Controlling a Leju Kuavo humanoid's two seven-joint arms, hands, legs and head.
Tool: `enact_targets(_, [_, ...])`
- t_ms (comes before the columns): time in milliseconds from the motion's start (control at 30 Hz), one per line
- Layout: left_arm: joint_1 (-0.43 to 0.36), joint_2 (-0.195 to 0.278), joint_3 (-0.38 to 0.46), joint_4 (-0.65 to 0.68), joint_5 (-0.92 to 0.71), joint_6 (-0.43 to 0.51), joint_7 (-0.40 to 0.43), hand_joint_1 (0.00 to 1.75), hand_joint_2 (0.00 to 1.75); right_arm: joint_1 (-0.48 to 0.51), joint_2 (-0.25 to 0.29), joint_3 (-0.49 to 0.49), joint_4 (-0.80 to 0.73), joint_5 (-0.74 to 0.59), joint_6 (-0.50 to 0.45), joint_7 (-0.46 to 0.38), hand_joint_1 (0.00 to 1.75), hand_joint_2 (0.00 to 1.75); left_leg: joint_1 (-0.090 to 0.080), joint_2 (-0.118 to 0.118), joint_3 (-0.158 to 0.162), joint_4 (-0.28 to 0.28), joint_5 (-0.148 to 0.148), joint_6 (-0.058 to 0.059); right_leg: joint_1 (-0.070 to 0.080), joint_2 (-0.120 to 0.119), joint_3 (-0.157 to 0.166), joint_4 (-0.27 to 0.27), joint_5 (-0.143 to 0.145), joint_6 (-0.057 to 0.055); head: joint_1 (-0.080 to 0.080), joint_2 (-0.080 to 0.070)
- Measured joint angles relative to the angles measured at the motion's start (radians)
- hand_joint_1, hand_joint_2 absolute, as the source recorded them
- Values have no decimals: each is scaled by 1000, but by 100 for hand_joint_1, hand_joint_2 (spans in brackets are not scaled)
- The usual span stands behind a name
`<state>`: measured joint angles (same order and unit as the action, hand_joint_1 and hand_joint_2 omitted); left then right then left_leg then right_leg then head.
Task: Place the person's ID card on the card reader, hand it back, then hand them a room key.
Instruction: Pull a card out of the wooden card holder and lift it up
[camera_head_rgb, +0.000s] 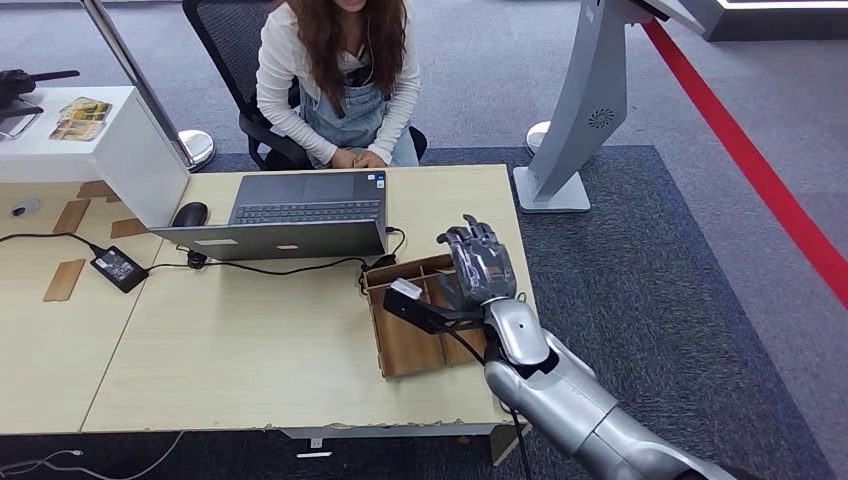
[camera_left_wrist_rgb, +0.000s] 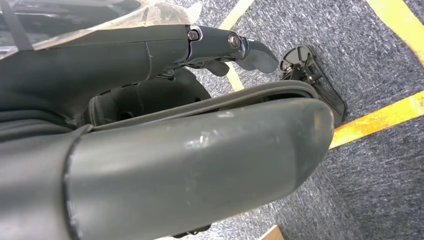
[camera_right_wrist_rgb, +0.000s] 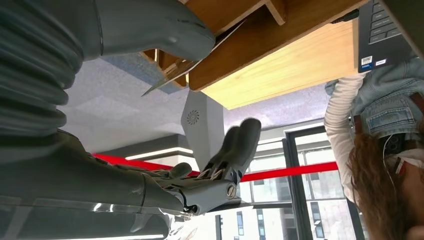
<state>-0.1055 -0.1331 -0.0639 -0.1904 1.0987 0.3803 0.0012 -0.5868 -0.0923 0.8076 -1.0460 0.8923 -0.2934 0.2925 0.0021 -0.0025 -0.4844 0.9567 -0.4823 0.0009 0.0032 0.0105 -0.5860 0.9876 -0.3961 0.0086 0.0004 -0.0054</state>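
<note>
My right hand (camera_head_rgb: 480, 265) is raised over the far end of a wooden divided box (camera_head_rgb: 400, 345) at the table's right edge. Its fingers point forward and are spread, with nothing in them. In the right wrist view the thick thumb (camera_right_wrist_rgb: 160, 30) lies close to a thin pale card (camera_right_wrist_rgb: 197, 65) that leans slanted out of the box (camera_right_wrist_rgb: 235, 55); I cannot tell whether they touch. The darker fingers (camera_right_wrist_rgb: 237, 145) stand well away from the thumb. My left hand (camera_left_wrist_rgb: 200, 165) hangs over the carpet and holds nothing. A person (camera_head_rgb: 340, 80) sits across the table with hands resting together at its far edge.
An open laptop (camera_head_rgb: 300, 215) faces the person, with a mouse (camera_head_rgb: 190, 213) and a black power adapter (camera_head_rgb: 118, 268) and its cable to the left. A white counter (camera_head_rgb: 100, 150) stands at the far left. A grey kiosk stand (camera_head_rgb: 580, 110) rises beyond the table's right end.
</note>
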Motion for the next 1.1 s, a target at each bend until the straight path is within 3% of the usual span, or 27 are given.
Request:
enact_targets(333, [0, 0, 0, 0, 1, 0, 1, 0, 0, 0, -8, 1, 8, 6, 1, 3, 58, 175, 0, 0, 0, 0, 0, 0, 0, 0, 0, 0, 0, 0, 0, 0])
enact_targets(1100, [0, 4, 0, 0, 5, 0, 9, 0, 0, 6, -17, 3, 18, 39, 10, 14, 58, 175, 0, 0, 0, 0, 0, 0, 0, 0, 0, 0, 0, 0, 0, 0])
